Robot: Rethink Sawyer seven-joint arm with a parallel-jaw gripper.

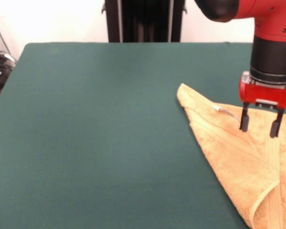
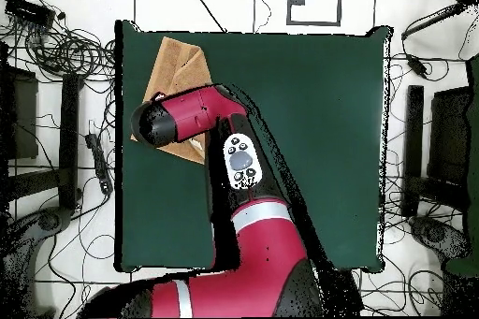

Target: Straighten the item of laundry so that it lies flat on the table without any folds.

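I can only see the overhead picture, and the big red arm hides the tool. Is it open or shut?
Observer: Open. In the front view the tool hangs over the towel, with nothing between its fingers.
Operator: Is the towel flat yet?
Observer: No. A folded edge shows near the bottom of the front view.
Operator: Does it have a tag?
Observer: Yes, a small white tag lies on the towel beside the tool.
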